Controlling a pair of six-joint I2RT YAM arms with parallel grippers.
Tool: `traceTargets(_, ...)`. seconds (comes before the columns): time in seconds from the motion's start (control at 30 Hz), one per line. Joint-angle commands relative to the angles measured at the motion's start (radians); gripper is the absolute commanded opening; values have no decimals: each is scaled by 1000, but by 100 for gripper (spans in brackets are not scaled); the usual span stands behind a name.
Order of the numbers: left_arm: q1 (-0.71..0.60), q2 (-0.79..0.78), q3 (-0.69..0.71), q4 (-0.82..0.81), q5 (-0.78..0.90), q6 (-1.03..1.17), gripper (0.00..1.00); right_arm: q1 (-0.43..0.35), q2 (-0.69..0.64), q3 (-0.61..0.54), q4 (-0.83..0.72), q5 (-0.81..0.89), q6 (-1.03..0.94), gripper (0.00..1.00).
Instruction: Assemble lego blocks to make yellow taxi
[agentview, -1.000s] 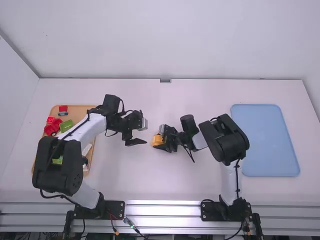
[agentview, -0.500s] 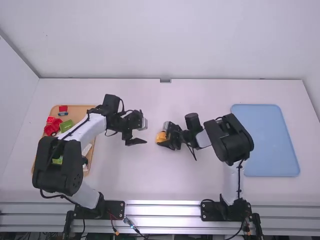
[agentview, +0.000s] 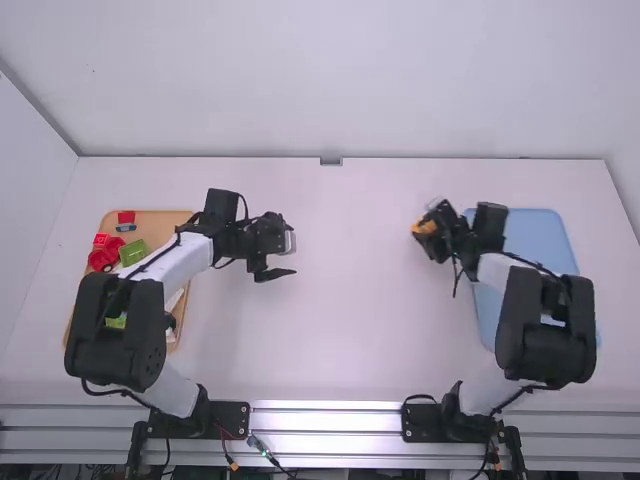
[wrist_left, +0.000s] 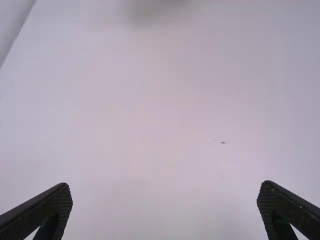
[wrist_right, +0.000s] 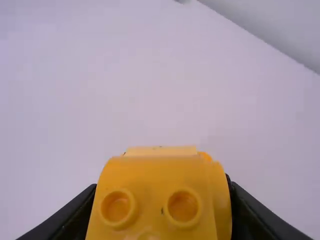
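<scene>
Lego piece (agentview: 424, 227), yellow, is gripped in my right gripper (agentview: 427, 232), just left of the far-left corner of the blue tray (agentview: 540, 235). Right wrist view: one finger each side, closed on it, round studs facing the camera. Can't tell if it is one block or several joined, but it is clear of the table (agentview: 350, 340). Right arm (agentview: 492, 267) crosses over the blue tray. My left gripper (agentview: 289, 257) is open and empty, fingers wide apart in the left wrist view, over the table left of the middle, well apart from the yellow piece. Left arm (agentview: 165, 263) passes over the tan tray (agentview: 165, 216) at left. On that tray: red-and-blue piece (agentview: 126, 221) at the far side, red toy vehicle (agentview: 104, 254) at left, green block (agentview: 132, 252) beside it, another green block (agentview: 116, 321) toward the near end, partly hidden by the arm.
</scene>
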Motion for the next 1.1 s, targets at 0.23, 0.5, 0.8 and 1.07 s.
traceTargets(0.23, 16, -5, -8, 84, -29, -70, 99, -360, 56, 11, -6, -43, 62, 44)
traceTargets(0.5, 18, -5, -8, 106, -26, -70, 99, -420, 211, 13, 133, -31, 117, 47)
traceTargets(0.8, 12, -5, -10, 136, -29, -145, 99, -420, 236, 32, 148, 38, 166, 99)
traceTargets(1.07, 5, -8, -9, 313, -226, -554, 99, -379, 58, 182, -270, 143, 183, 99)
